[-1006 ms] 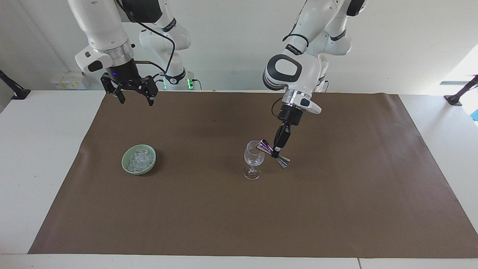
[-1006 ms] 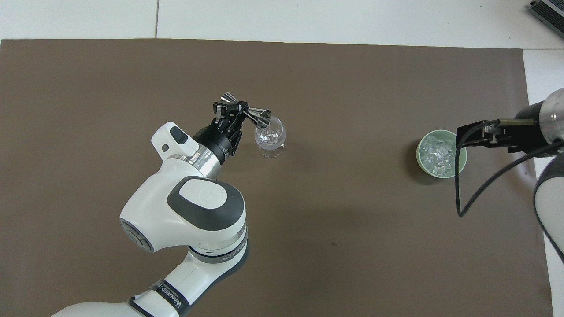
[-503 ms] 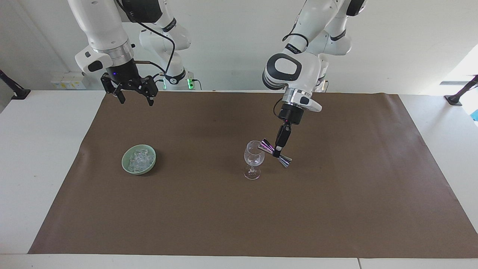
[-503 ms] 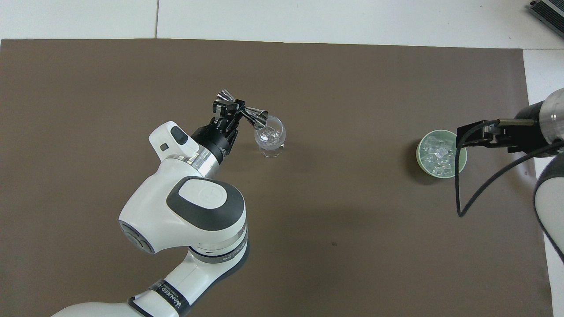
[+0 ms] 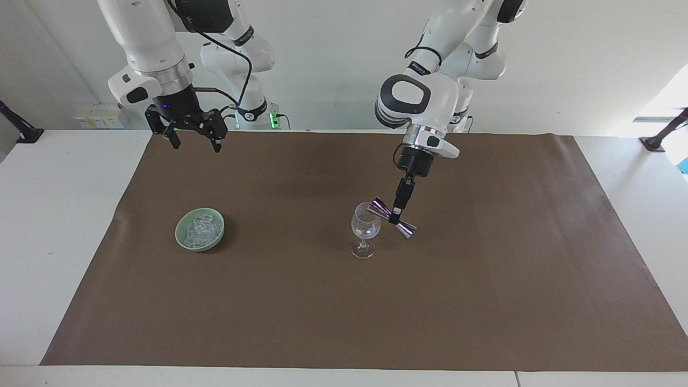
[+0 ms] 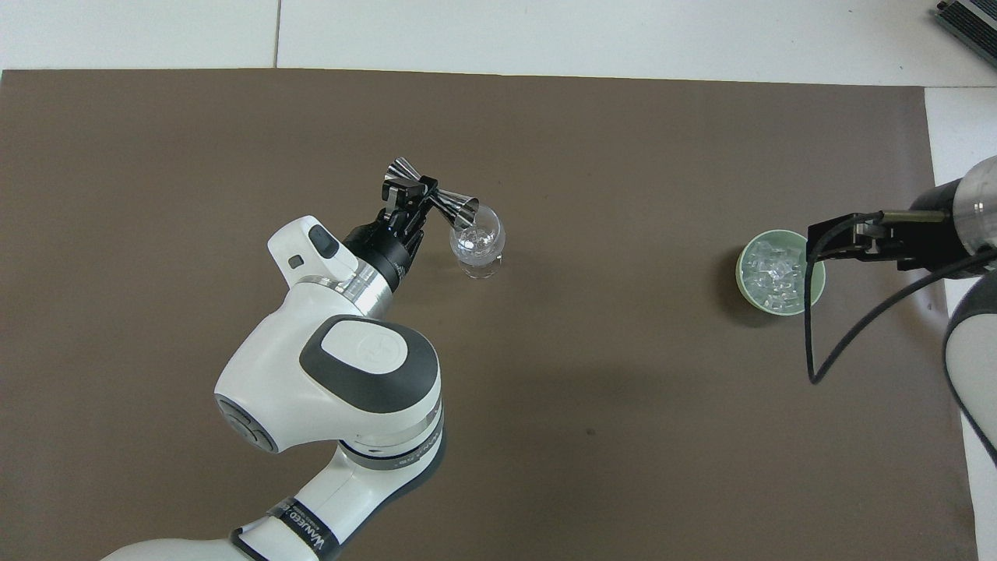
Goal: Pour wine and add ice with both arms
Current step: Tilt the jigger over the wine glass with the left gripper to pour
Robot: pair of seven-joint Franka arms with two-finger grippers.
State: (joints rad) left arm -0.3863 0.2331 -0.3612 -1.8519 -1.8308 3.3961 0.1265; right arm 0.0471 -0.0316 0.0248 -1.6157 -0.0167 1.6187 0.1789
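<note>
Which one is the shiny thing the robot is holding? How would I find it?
Start at the brown mat and find the wine glass standing near its middle. Just above the glass's rim the left pincer is shut on a jigger, tipped toward the glass. It is the only metal thing there, shaped like two little cones joined at their points, unlike the clear glass and the green bowl of ice.

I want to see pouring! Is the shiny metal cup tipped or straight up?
Tipped. The jigger slants in the left gripper, one end over the wine glass.
</note>
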